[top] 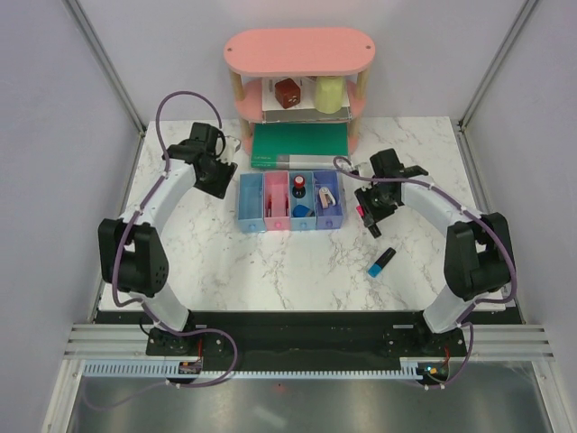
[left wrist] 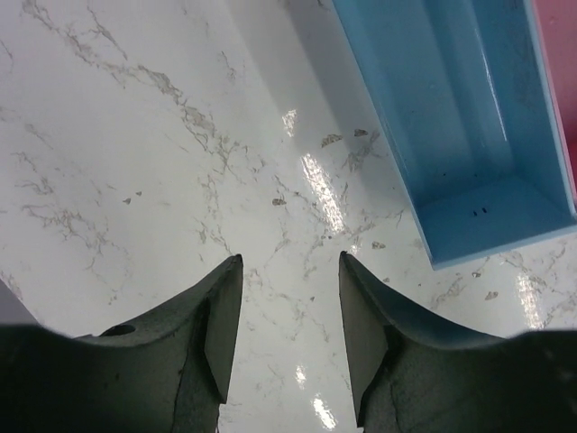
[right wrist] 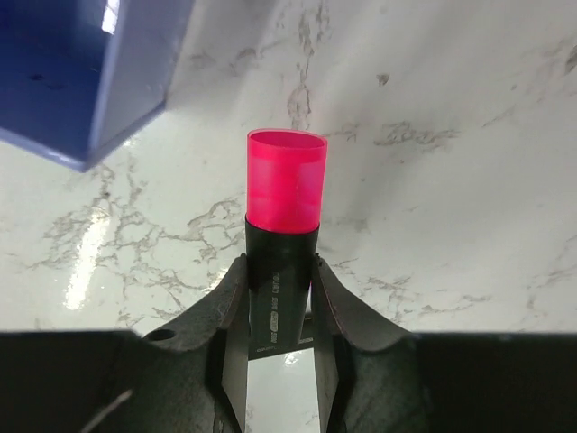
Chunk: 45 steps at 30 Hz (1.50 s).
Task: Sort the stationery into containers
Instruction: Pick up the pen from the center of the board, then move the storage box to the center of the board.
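A robotics lab cell is showing: plain walls (top: 54, 135) and aluminium framing (top: 104, 63) are enclosing a marble-patterned table (top: 270, 271).

Left gripper (left wrist: 290, 271) hangs open just left of the bins (top: 251, 204); right gripper (right wrist: 279, 275), just right of them, clamps the pink-ended highlighter (right wrist: 285, 185).

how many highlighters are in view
2. The pink-capped highlighter is gripped in the right end effector beside the purple-blue bin; the blue-capped highlighter lies loose on the table, nearer the front edge. Others may be hidden in the bins.
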### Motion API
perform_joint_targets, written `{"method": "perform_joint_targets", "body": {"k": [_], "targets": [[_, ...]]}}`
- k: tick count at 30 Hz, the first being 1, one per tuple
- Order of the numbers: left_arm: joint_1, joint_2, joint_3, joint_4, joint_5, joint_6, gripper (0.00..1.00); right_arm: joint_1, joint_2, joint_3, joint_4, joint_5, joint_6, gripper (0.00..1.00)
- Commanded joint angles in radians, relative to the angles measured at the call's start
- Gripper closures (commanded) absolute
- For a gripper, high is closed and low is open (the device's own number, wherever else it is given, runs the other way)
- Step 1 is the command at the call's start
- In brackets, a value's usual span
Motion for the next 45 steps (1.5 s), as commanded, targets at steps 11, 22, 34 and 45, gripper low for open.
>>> {"method": "perform_joint_targets", "body": {"k": [11,22,34,45], "targets": [[-0.002,0.207,0.039,0.158,-0.034,0.021,0.48,0.004,-0.097,0.361,-0.146,-0.207,-0.051,1.0],[-0.031,0.221,0.073,0.155,0.098,-0.006,0.49,0.048,-0.003,0.476,-0.123,-0.332,-0.036,1.0],[-0.153,0.231,0.058,0.147,0.116,-0.022,0.49,0.106,0.106,0.603,-0.055,-0.388,-0.007,1.0],[-0.213,0.317,0.16,0.135,0.072,-0.039,0.48,0.154,0.123,0.493,0.093,-0.427,0.056,1.0]]}}
